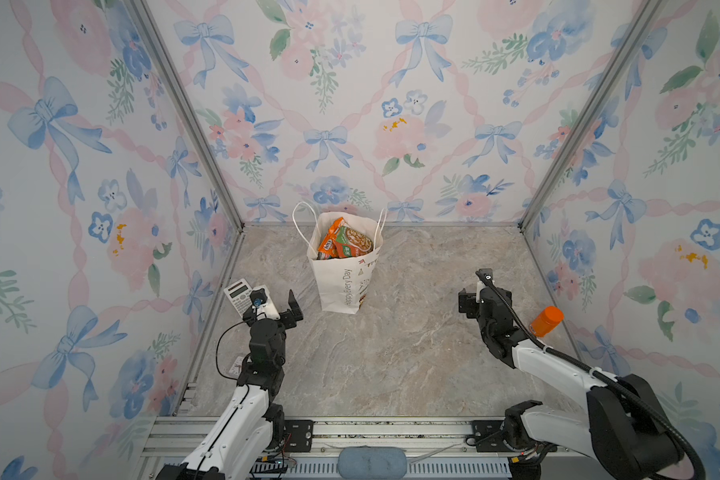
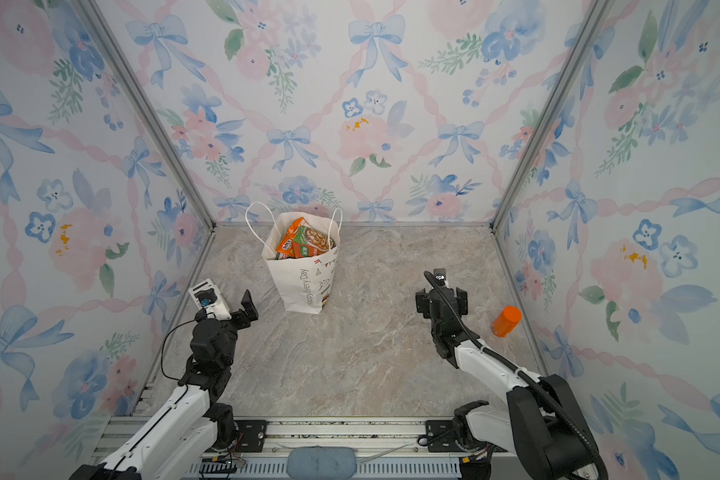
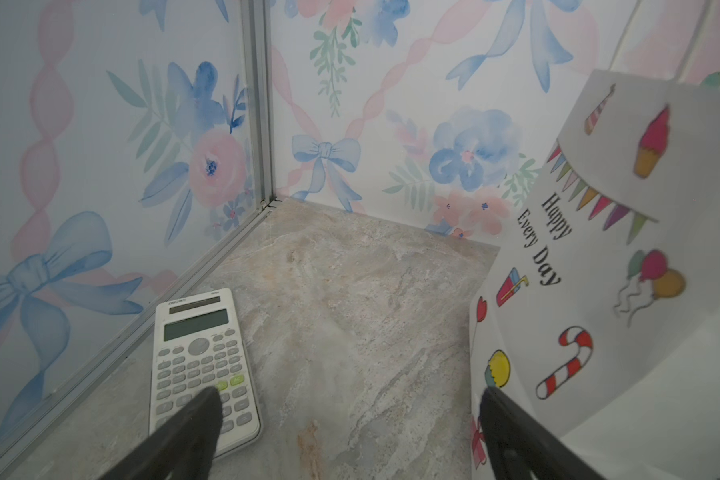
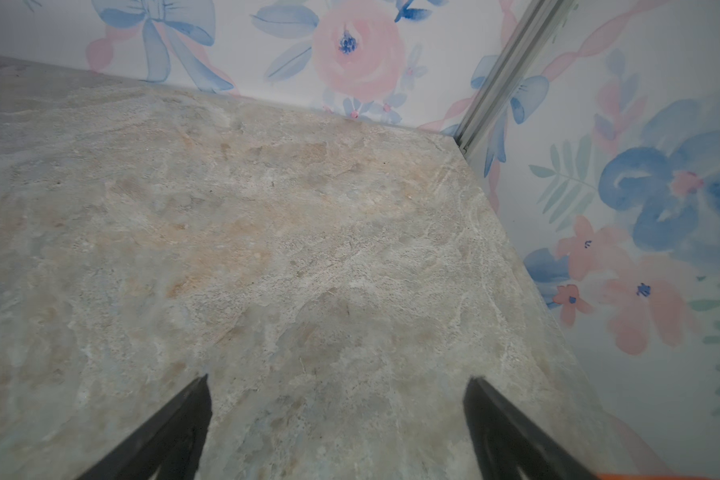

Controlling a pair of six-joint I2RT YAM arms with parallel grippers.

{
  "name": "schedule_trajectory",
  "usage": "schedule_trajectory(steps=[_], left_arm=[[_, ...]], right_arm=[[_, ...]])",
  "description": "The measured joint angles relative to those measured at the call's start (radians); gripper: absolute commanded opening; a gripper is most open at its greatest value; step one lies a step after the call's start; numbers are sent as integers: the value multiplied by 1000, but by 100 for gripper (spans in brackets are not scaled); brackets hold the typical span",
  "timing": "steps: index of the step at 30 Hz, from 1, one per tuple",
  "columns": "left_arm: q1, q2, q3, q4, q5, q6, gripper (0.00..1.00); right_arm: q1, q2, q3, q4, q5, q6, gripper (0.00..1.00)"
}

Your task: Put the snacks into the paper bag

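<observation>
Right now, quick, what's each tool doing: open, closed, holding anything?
Left tool: open, holding nothing.
Right tool: open, holding nothing.

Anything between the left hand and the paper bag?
Nothing visible. The left hand is open beside the paper bag, with only bare tabletop between them. The calculator lies on the hand's other side, away from the bag. The snacks in view sit inside the bag.

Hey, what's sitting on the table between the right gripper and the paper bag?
Nothing. Both top views show only bare marble table between the right gripper and the paper bag; the snacks are inside the bag.
</observation>
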Motion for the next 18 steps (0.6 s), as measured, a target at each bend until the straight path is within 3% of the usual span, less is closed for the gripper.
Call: schedule_trajectory(steps=[7, 14, 18], left_arm=[[79, 232, -37, 244, 8, 85, 98], [110, 473, -41, 447, 79, 106, 98], [114, 632, -23, 580, 139, 111, 98]], right_arm=[[-65, 239, -131, 416, -37, -85, 97], [-155, 293, -165, 628, -125, -61, 97], [-159, 311, -162, 632, -155, -53, 97]])
